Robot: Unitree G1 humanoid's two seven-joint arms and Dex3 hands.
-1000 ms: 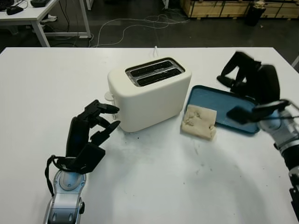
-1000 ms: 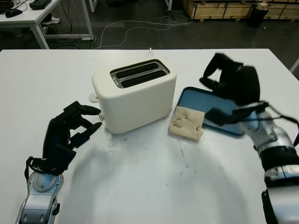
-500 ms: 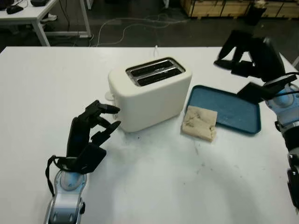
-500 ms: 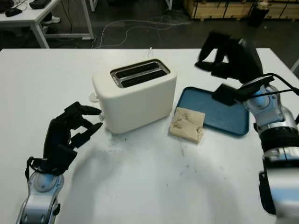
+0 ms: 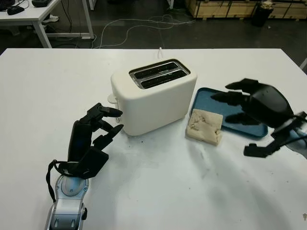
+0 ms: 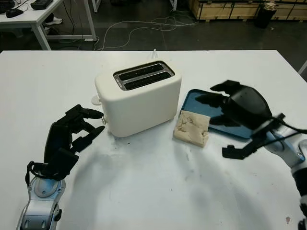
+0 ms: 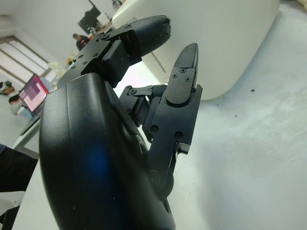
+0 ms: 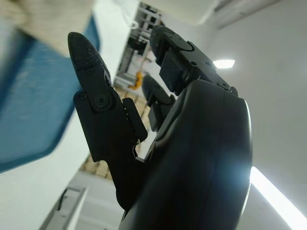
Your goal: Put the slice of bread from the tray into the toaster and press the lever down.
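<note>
Right hand (image 5: 254, 103) hovering open above the blue tray (image 5: 230, 112), holding nothing, slice of bread (image 5: 205, 126) lying half off the tray's edge beside the cream toaster (image 5: 152, 96), left hand (image 5: 91, 139) waiting mostly closed near the toaster's lever side, white table (image 5: 57, 91) spreading wide — dark floor, trailing cables (image 5: 139, 24), wooden crates (image 5: 225, 7) sitting beyond.

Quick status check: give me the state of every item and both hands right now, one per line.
toaster: upright, both slots empty.
slice of bread: lying half on the tray's near left edge, half on the table, not held.
tray: flat on the table, right of the toaster.
left hand: mostly closed, beside the toaster's left end.
right hand: open, above the tray, reaching toward the bread.
</note>
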